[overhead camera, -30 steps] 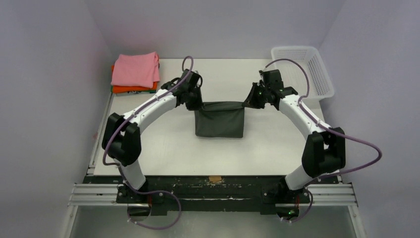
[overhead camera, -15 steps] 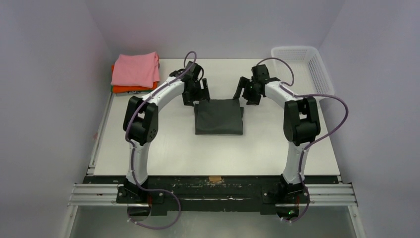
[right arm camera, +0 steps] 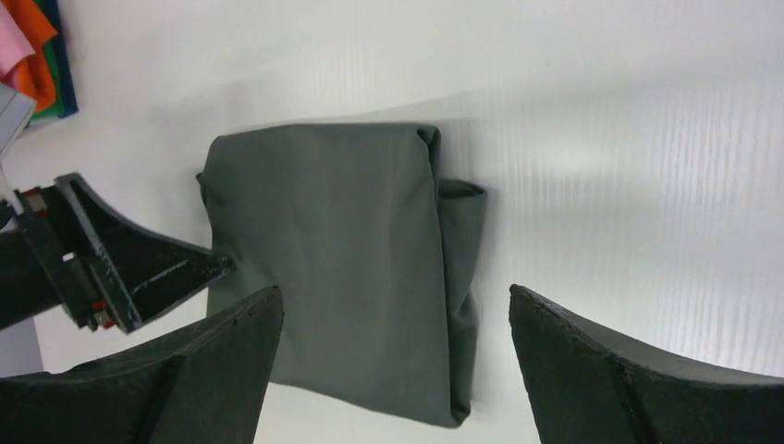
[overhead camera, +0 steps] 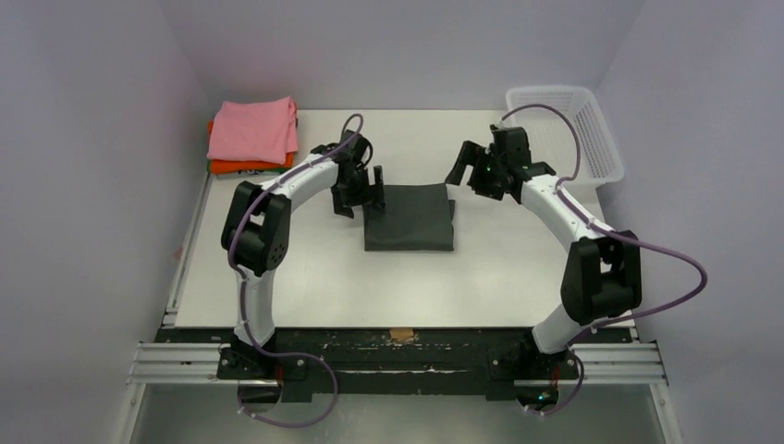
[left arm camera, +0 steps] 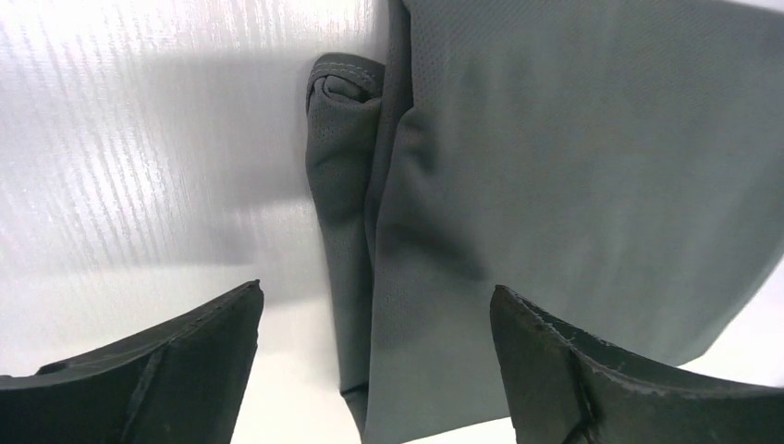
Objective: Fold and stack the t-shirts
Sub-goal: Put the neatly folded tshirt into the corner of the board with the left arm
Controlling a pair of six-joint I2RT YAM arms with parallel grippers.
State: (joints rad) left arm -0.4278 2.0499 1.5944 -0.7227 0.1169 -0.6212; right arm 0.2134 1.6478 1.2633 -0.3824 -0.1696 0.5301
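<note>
The dark charcoal-grey t-shirt [overhead camera: 410, 217] lies folded in a small rectangle at mid-table. It fills much of the left wrist view [left arm camera: 555, 166] and shows whole in the right wrist view [right arm camera: 324, 240]. My left gripper [overhead camera: 361, 194] hovers open over the shirt's far left edge [left arm camera: 376, 289], holding nothing. Open too, my right gripper [overhead camera: 467, 176] hangs above the far right corner [right arm camera: 395, 291] with nothing in it. At the far left corner the pink t-shirt [overhead camera: 251, 129] lies folded on the orange t-shirt [overhead camera: 242, 166].
A white mesh basket [overhead camera: 564, 129] stands at the table's far right corner. In the right wrist view a left-gripper finger [right arm camera: 139, 268] shows beside the dark shirt, and the stack's orange edge [right arm camera: 32, 46] sits at the top left.
Both grippers let go of the dark shirt's raised edge and opened. The shirt dropped into a flat folded rectangle, and the grippers drew back to either side of its far edge.
</note>
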